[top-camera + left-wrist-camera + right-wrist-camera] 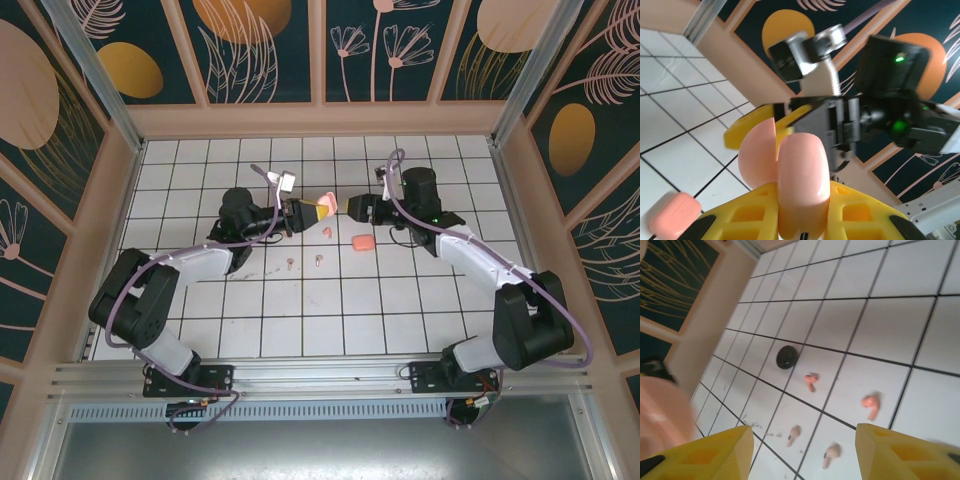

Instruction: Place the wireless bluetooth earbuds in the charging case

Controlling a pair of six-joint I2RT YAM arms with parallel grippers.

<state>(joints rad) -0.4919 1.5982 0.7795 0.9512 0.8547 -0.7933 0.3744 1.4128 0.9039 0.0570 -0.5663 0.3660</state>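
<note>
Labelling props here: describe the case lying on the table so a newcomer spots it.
On the white tiled table, look on the near side of the right gripper. A coral-pink case lies flat there, bulkier than the earbuds beside it and, unlike the paler case in the left gripper, held by nothing.

No legible text, labels, numbers or signs anywhere.

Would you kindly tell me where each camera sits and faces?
Top external: high behind the robot, looking down on the table; left gripper and right gripper face each other.
Left wrist: looks along fingers shut on the open pink charging case.
Right wrist: looks down between open fingers at earbuds.
Shared: top and left wrist show the closed coral case.
</note>
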